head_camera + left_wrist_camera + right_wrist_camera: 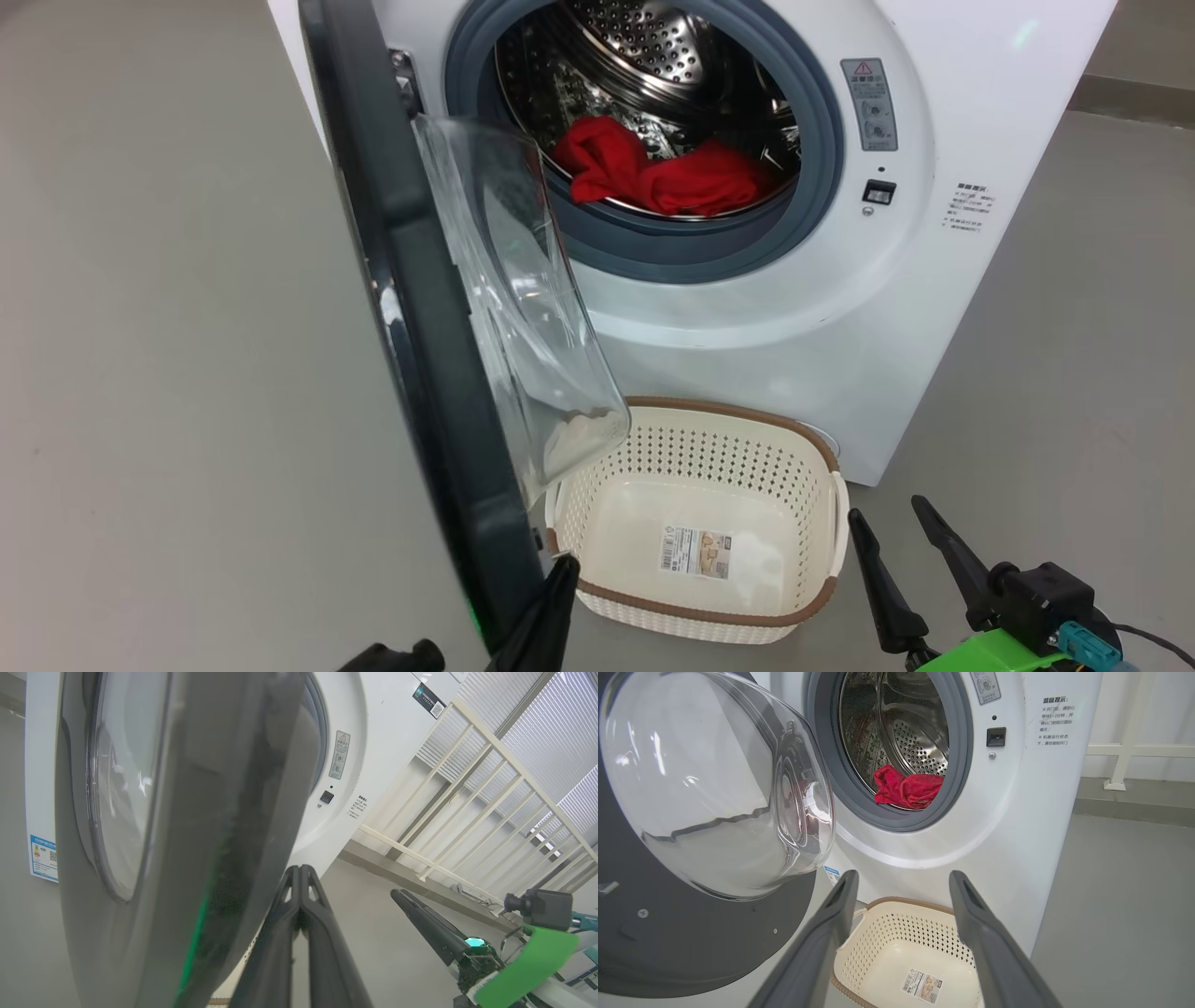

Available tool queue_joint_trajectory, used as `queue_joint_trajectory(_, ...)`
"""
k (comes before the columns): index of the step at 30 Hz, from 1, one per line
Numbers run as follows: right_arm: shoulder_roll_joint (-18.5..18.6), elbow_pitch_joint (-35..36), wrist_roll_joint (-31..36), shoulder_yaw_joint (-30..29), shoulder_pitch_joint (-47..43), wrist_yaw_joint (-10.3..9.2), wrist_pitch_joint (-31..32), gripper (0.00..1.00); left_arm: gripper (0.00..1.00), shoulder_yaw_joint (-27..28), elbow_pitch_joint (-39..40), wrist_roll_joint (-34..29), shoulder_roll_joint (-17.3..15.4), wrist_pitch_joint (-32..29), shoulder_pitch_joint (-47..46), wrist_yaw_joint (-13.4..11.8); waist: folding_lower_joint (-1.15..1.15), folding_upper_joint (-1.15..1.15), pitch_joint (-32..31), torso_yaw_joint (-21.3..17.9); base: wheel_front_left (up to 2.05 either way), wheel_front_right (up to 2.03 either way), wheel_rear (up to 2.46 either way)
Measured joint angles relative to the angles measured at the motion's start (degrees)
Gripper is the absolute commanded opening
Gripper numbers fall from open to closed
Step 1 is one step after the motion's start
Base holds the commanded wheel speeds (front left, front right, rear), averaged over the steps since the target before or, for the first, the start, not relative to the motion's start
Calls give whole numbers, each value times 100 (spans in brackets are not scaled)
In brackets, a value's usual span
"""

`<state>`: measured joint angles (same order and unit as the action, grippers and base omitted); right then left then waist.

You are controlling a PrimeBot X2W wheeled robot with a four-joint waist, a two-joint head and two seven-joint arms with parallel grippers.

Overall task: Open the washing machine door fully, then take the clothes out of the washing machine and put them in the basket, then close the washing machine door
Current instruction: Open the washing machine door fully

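We see the washing machine door (425, 355) swung out edge-on toward us, its clear window bulging over the left end of the cream basket (747, 415), which sits on the grey floor (140, 373) just in front of the white washing machine (934, 308). The red clothes (663, 177) lie bunched at the bottom of the steel drum (644, 47). Our left gripper (299, 871) has its fingers pressed together around nothing, just beside the door's lower edge, while our right gripper (884, 509) hangs with fingers spread, just right of the basket.
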<state>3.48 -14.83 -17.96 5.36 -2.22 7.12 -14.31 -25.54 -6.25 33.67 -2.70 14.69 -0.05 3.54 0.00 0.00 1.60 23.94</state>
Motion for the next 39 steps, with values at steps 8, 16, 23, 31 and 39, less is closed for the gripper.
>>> queue_joint_trajectory(8, 0, -3, -4, 14, 0, -1, 0, 100, 0, 544, -87, 214, 44, -5, 9, -113, 0, 0, 32, 57, 0, 0, 0)
queue_joint_trajectory(16, -3, -9, -9, 22, 0, -1, 0, 100, 0, 1282, -40, -7, 31, -5, 225, -247, 0, 0, 47, 133, 0, 0, 0)
queue_joint_trajectory(23, -10, -8, -9, 21, -1, -1, 0, 100, 0, 1972, -55, -160, 34, -5, 255, -324, 0, 0, 42, 195, 0, 0, 0)
queue_joint_trajectory(31, -15, -7, -9, 34, -1, 0, 0, 100, 0, 2601, -71, -288, 53, -55, 255, -408, 0, 0, 45, 203, 0, 0, 0)
queue_joint_trajectory(39, 5, -4, -9, 40, 1, -1, 0, 100, 0, 3550, -189, -633, 89, -47, 23, -296, 0, 0, 148, 169, 0, 0, 0)
